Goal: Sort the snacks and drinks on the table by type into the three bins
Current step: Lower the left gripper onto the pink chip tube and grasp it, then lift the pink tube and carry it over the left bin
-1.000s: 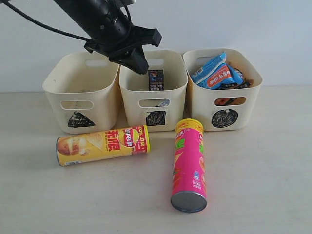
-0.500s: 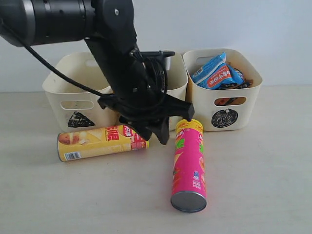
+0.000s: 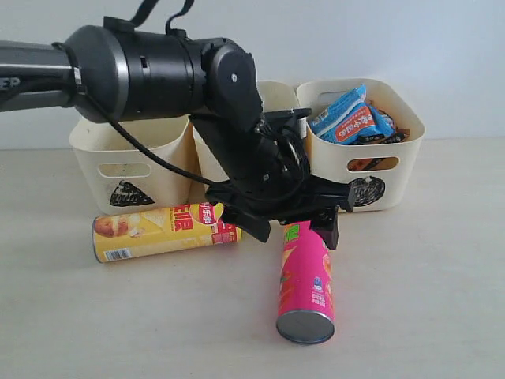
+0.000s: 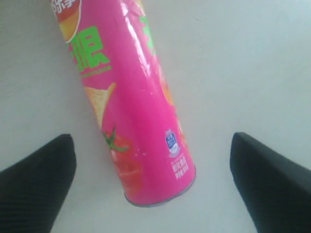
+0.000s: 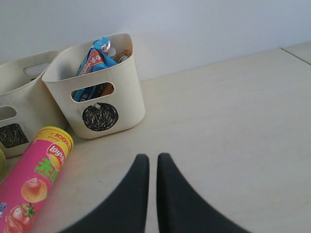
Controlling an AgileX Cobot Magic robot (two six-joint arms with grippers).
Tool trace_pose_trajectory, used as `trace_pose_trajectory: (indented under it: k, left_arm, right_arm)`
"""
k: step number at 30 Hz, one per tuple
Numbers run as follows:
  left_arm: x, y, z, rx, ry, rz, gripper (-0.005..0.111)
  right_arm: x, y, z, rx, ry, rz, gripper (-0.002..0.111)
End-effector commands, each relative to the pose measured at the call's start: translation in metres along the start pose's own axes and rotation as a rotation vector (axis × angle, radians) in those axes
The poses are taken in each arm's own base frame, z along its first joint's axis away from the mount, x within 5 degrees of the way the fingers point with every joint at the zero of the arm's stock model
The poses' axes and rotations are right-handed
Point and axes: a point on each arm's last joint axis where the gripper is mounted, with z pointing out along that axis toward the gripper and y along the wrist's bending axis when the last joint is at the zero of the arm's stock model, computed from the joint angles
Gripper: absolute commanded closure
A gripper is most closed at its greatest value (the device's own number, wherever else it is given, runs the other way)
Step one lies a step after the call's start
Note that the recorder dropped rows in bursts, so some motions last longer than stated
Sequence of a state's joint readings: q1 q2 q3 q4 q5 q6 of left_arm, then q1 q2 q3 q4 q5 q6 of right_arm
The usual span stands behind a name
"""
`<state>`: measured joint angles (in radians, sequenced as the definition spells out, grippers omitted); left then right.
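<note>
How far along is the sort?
Done: foil packets sit in the circle bin. The square bin is behind the arm, contents hidden. In hand: nothing yet; the left gripper is open, its fingers either side of the pink tube. Remaining: that tube and the yellow tube both lie on the table; nothing shows in the triangle bin.

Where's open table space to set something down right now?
Bare table right of the pink chip tube, in front of the circle bin; another stretch in front of the yellow chip tube. Crowded: between the two tubes, where the open left gripper hangs over the pink tube.
</note>
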<state>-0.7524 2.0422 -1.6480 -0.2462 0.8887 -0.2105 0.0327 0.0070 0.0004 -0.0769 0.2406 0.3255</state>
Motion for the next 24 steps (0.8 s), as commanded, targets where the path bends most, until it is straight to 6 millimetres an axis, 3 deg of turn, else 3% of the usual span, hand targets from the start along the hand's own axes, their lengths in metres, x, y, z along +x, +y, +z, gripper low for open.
trace_pose_trajectory:
  k: [1,12,20,24]
  left_arm:
    - [-0.004,0.002,0.021,-0.003,-0.020,-0.020,0.026]
    - [-0.016,0.010,0.058,0.003,-0.106,-0.038,0.026]
    - [-0.012,0.023,0.088,-0.022,-0.065,-0.068,0.026]
    - [-0.012,0.024,0.089,-0.023,-0.067,-0.070,0.036]
  right_arm:
    - [-0.002,0.000,-0.001,-0.002,-0.023,-0.009,0.106]
    - [-0.002,0.000,-0.001,-0.002,-0.023,-0.009,0.106]
    - [-0.002,0.000,-0.001,-0.002,-0.023,-0.009,0.106]
    - [-0.002,0.000,-0.001,-0.002,-0.023,-0.009,0.106]
